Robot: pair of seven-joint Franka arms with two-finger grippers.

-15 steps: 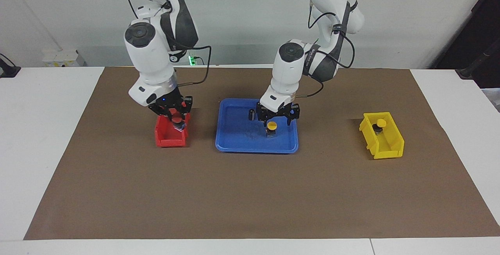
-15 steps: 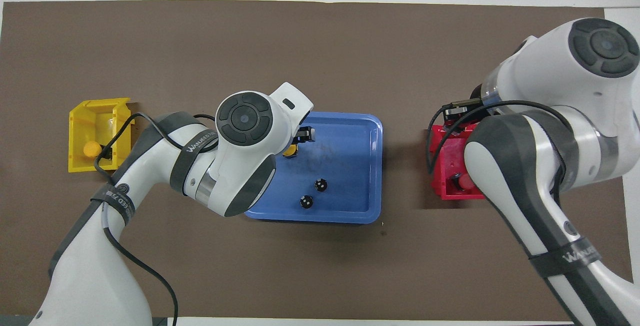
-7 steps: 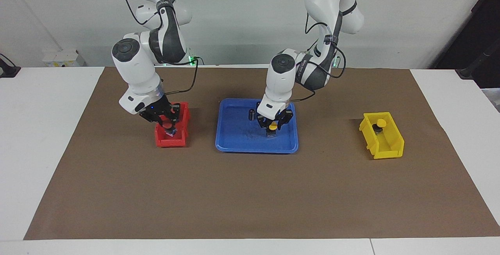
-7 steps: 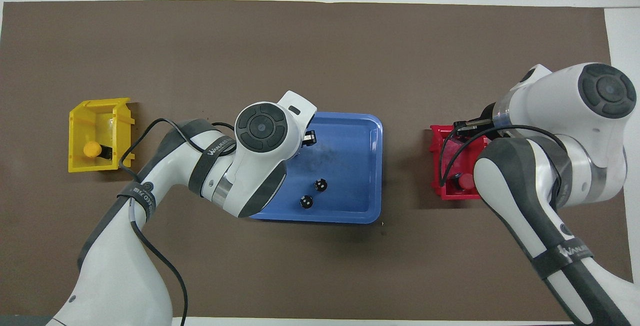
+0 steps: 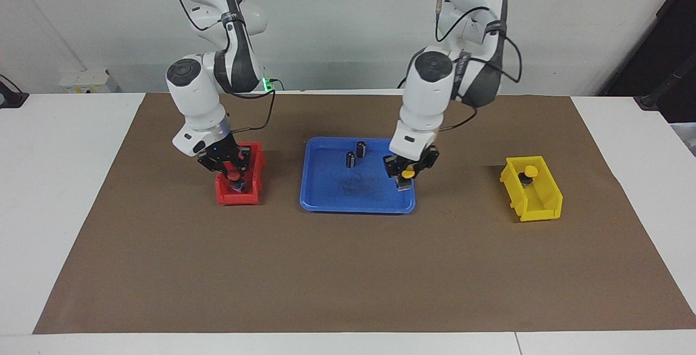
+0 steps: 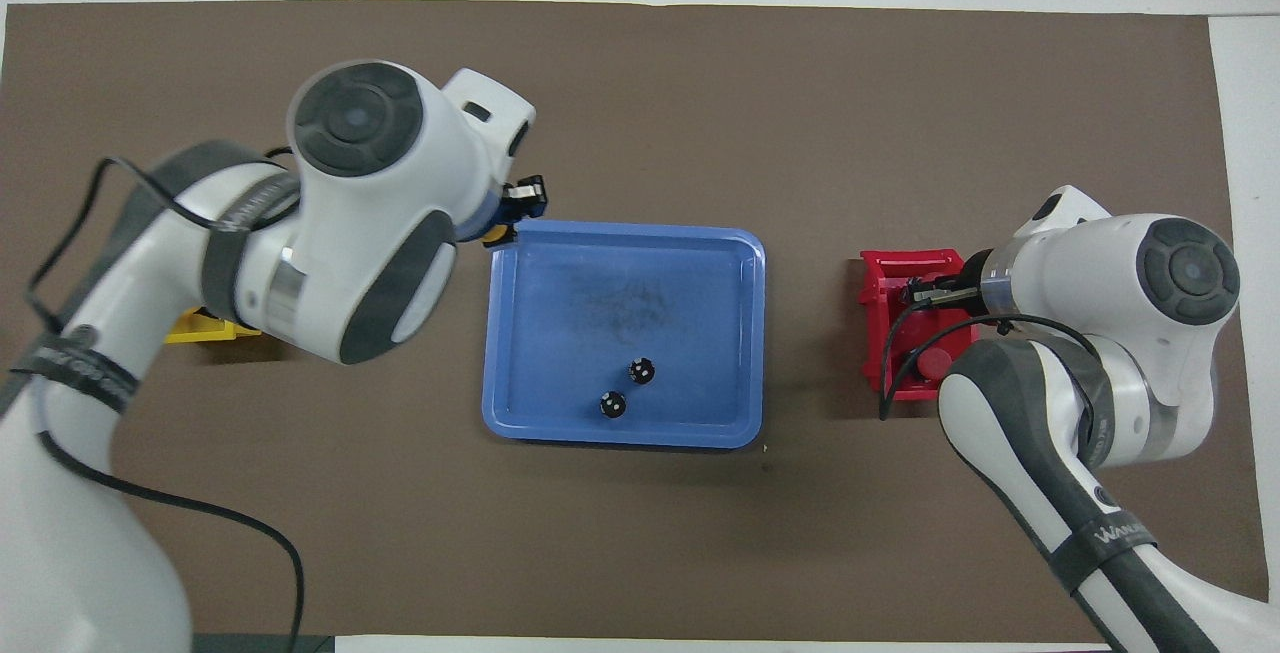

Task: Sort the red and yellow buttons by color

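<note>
While the left gripper is carrying a yellow button clamped between its fingers, you're watching it hang over the blue tray, right at the rim toward the left arm's end, roughly 3 o'clock of the tray in the facing view. The button's body is sticking out below the fingertips. The yellow bin is sitting well apart at 3 o'clock again, with the other yellow button already lying in it.

The right gripper is clenched on a red button and is sitting low over the red bin, at 9 o'clock of the tray. The overhead view is showing a second red button inside that bin. The two dark capless cylinders are standing in the tray, close together, nearer the robots.

Risks I'm judging from here:
- The grip looks to be on or just under the cap, so a fast swing toward the yellow bin could be twisting the button loose.
- A low carry could be clipping the tray rim or the bin wall.
- The bin is narrow, so an off-centre release could be bouncing the button onto the brown mat.
- On the right side, a release from height could be knocking the red button off the one already inside.
</note>
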